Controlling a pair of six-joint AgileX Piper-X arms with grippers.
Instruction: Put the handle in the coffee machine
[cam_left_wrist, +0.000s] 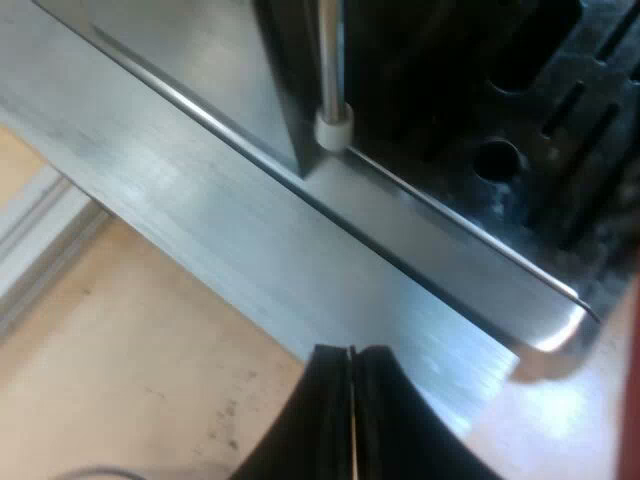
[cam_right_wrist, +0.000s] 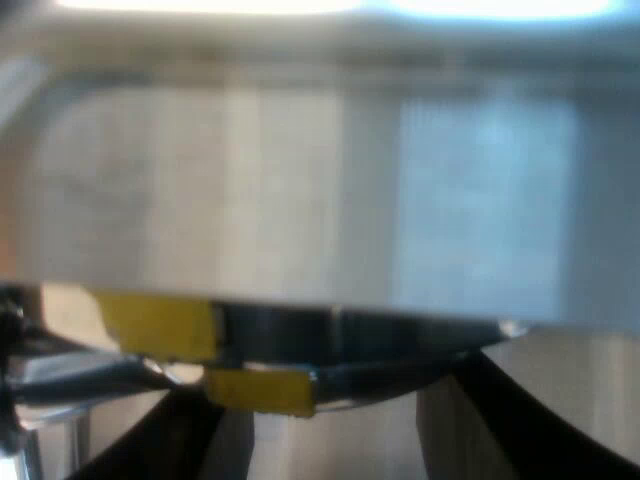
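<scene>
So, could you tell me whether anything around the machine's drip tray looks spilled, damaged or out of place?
Nothing stands out. The machine's steel tray edge looks dry and undented, the black grate looks whole, and the steam wand hangs straight beside it. The left gripper, fingers shut, is near the tray's edge, and the wooden table shows no spill.

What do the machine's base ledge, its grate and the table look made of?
Base ledge: brushed metal, likely stainless steel; fine streaks, bright glare. Grate: glossy black, slotted; plastic or coated metal. Table: probably wood or laminate; pale tan, matt.

Left pincer (cam_left_wrist: 351, 400) closed, right pincer (cam_right_wrist: 340, 435) spread.
</scene>
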